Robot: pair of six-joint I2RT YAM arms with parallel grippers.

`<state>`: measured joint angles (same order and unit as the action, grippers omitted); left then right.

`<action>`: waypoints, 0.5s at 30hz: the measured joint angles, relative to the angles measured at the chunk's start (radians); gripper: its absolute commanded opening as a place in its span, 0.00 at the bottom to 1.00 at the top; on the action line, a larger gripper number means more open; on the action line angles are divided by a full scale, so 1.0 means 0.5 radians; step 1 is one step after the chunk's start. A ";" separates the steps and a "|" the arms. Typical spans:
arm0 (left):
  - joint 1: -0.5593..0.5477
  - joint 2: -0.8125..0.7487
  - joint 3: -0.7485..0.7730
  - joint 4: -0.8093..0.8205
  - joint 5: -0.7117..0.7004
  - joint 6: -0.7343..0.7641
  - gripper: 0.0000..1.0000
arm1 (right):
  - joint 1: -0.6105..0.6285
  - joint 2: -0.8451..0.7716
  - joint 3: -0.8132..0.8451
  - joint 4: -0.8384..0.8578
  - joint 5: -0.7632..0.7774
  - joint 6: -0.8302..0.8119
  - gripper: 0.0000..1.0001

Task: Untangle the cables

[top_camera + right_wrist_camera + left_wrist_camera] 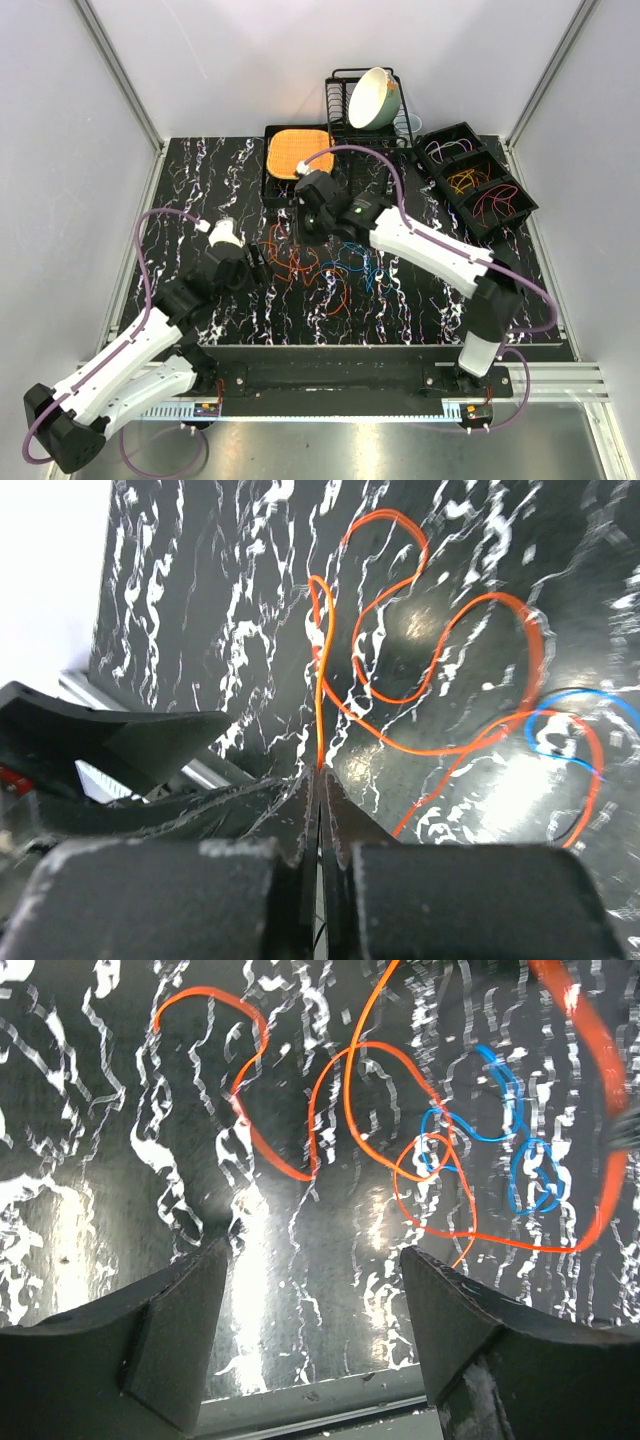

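Top external view: the cables [320, 265] lie tangled in the middle of the desk [200, 180], left claw [256, 268] beside them, right claw [308, 222] at their far edge. Left wrist view — fingers wide apart and empty, an orange loop [345, 1110] and a blue loop [516, 1175] ahead. Right wrist view — jaws pinched together on an orange strand [320, 700].

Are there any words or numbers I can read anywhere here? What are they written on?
None: no word, number, brand or sign can be read in any view.
The bowl, the orange pad and the right arm's white cover show no writing.
The small board at the left arm's base is too small to read.
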<state>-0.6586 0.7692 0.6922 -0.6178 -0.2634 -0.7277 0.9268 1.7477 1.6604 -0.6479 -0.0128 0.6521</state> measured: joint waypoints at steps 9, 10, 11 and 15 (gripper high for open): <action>0.001 -0.005 -0.110 -0.065 -0.013 -0.101 0.72 | -0.001 0.172 0.114 0.023 -0.114 -0.101 0.00; 0.000 -0.005 -0.113 -0.065 -0.014 -0.104 0.72 | -0.001 0.172 0.188 0.005 -0.108 -0.134 0.00; 0.001 -0.008 -0.115 -0.063 -0.013 -0.105 0.72 | -0.001 0.172 0.274 -0.011 -0.098 -0.166 0.00; 0.001 -0.034 -0.117 -0.066 -0.021 -0.105 0.72 | -0.001 0.156 0.755 -0.027 -0.066 -0.329 0.00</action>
<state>-0.6582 0.7525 0.6338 -0.6506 -0.2737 -0.7799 0.9264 1.8259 2.0380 -0.6613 -0.0460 0.4877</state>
